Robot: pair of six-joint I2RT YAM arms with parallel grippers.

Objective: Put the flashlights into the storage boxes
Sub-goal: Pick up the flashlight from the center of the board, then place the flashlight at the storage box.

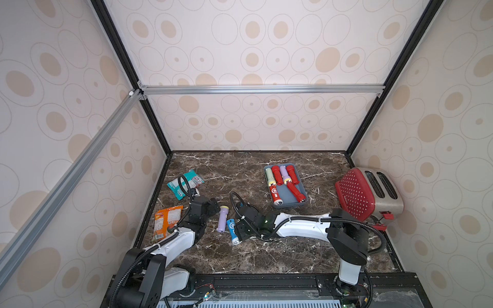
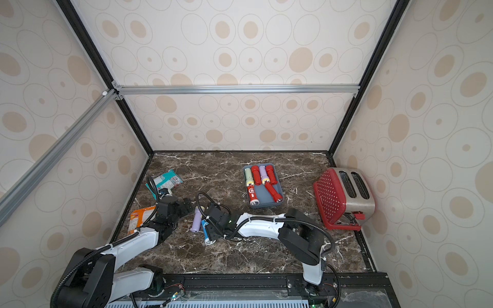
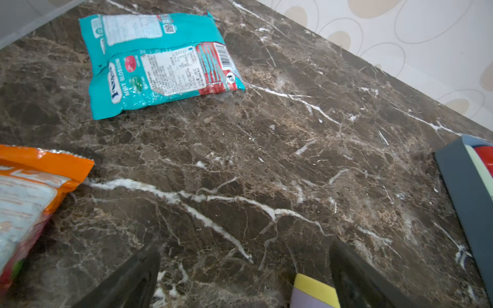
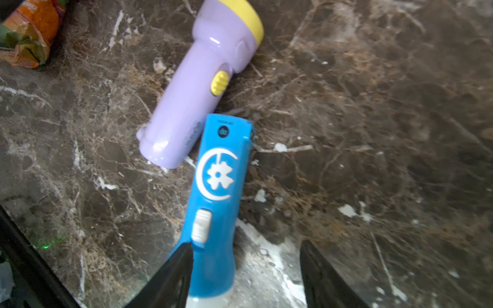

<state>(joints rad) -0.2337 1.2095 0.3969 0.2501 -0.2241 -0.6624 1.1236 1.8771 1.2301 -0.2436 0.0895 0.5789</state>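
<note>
- The storage box (image 1: 301, 185) stands right of centre in both top views with six flashlights (image 1: 277, 175) in it. Four are packed side by side at its far end and two more lie at the near end. One of those two is slanted, probably because the straight room is running short.
- The last two lie on the worktop (image 1: 266, 253) at lower centre, well apart from the box: the lilac flashlight (image 1: 222, 219) and, just beside it, the blue flashlight (image 1: 232, 231).
- The left pincer (image 3: 245, 256) is spread wide and grips nothing. The lilac one's yellow head pokes in between its fingers, which looks like a line-up for a pick.
- The right pincer (image 4: 246, 248) is partly spread and clamps nothing: the blue body lies against one finger (image 4: 170, 277) and the other stands clear. I judge it is set to close on that flashlight.
- The left wrist view cuts the lilac flashlight to a sliver at its bottom edge and the box to a corner at its right edge. Whether a finger touches the yellow head I cannot tell.
- The blue lens end runs off the bottom of the right wrist view, and whether the two tails touch is unclear.
- The left arm covers part of the orange packet (image 1: 166, 218), and its cable crosses the teal packet (image 1: 197, 180).
</note>
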